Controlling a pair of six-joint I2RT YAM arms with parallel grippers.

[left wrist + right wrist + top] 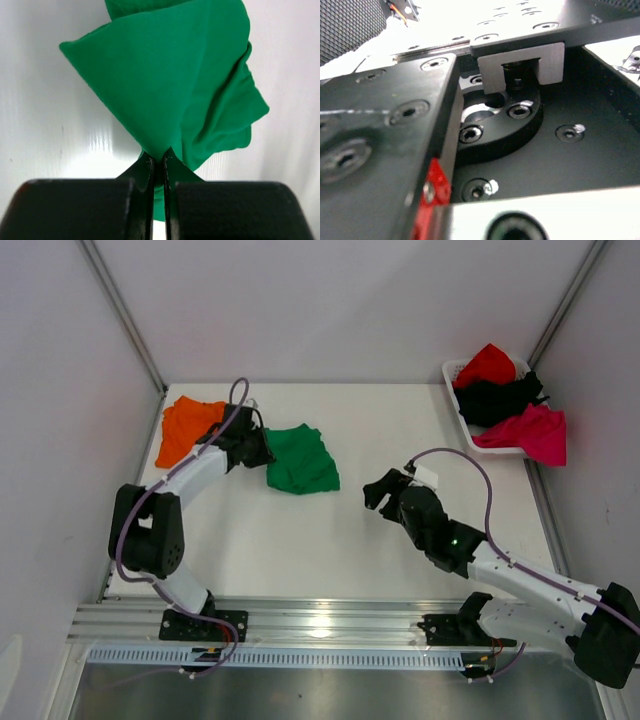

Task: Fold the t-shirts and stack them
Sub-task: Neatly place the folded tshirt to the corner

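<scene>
A bright green t-shirt (302, 460) lies crumpled at the table's middle left. Beside it, at the far left, an orange t-shirt (185, 427) lies crumpled. My left gripper (262, 450) sits between them at the green t-shirt's left edge. In the left wrist view its jaws (159, 160) are shut on a pinched corner of the green t-shirt (165, 75), which fans out ahead. My right gripper (383, 490) hangs over bare table right of centre, open and holding nothing. The right wrist view shows only black metal plates and screws, not its fingers.
A white basket (452, 375) at the back right holds a red t-shirt (487, 362), a black one (500, 397) and a magenta one (530, 432) that spills over its near edge. An aluminium rail (320, 625) runs along the table's near edge.
</scene>
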